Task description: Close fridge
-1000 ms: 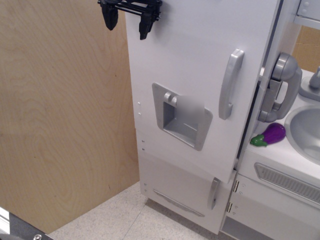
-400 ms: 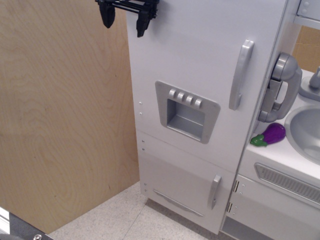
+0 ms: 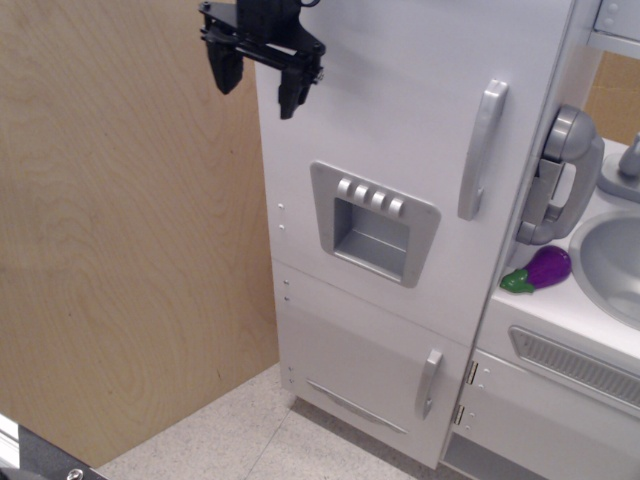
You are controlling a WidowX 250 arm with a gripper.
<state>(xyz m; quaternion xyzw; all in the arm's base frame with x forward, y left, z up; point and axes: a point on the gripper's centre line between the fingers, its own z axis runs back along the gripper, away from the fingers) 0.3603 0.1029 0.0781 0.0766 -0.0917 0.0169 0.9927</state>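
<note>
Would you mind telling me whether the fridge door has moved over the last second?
Yes. The fridge door swung shut; its handle shifted right toward the grey wall phone, closing the earlier gap.

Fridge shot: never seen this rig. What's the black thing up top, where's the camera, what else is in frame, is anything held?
The black thing is the robot's claw, the grasping end of a single arm. It hangs at the upper left corner of the fridge door with its two fingers pointing down and spread apart, and nothing is between them.

There is only one view, taken from a camera standing off in front of a toy kitchen and looking slightly down at it.

The tall white door carries a grey vertical handle and a grey dispenser panel with four buttons. It looks flush with the cabinet, so it appears closed. Below it is a shorter lower door with a small grey handle.

To the right is a sink, a grey toy phone and a purple toy eggplant lying on the counter. A wooden panel stands to the left.
</note>
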